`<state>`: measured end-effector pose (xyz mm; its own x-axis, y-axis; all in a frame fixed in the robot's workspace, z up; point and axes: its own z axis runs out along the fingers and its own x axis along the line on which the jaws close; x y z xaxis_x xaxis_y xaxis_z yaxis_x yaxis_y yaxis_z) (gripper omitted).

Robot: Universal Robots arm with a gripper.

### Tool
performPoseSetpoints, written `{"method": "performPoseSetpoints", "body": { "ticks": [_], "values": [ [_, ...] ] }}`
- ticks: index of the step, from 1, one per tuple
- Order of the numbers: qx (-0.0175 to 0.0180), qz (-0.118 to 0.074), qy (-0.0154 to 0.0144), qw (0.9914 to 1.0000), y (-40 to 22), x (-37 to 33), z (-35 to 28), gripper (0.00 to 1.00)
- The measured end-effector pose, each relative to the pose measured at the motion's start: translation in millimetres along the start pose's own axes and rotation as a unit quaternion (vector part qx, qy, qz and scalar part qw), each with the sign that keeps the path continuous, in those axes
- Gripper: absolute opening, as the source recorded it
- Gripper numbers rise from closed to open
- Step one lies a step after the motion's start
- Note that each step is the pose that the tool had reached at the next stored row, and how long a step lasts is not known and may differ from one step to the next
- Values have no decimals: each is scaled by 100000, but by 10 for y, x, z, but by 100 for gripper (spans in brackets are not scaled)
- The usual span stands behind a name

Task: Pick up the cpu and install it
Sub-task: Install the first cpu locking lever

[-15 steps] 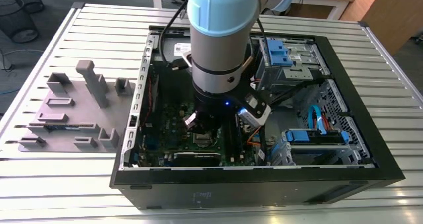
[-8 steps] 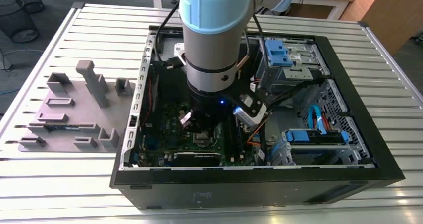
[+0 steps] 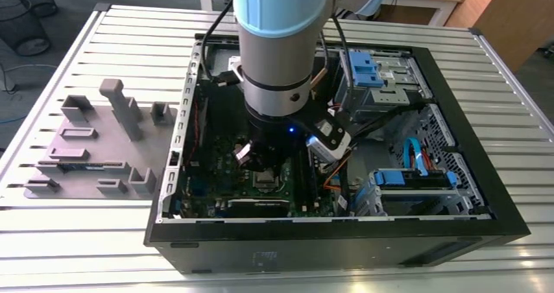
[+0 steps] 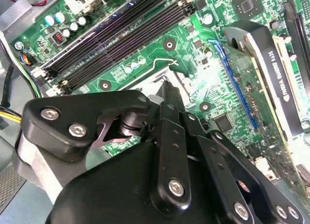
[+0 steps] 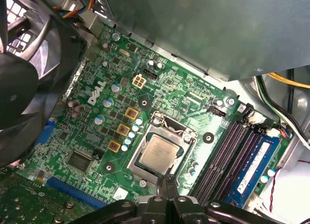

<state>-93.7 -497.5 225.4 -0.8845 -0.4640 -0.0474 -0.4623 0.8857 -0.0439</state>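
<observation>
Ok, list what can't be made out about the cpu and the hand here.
1. First wrist view: the cpu lies in the socket, but whether it is fully seated is too fine to tell; the hand is cut off by the picture's edge.
2. Second wrist view: the hand's own body covers most of the socket.
3. Exterior view: the arm blocks the hand's tips.

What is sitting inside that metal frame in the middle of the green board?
In the first wrist view, the cpu lies flat inside the socket frame, its silvery top showing. The gripper hangs just beside it. What lies beneath the chip is covered by the chip itself.
</observation>
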Motion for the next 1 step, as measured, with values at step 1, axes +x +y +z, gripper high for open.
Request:
{"method": "performPoseSetpoints", "body": {
  "ticks": [1],
  "values": [
    [0,-2,-3,100000,0,0,0,11]
  ]
}}
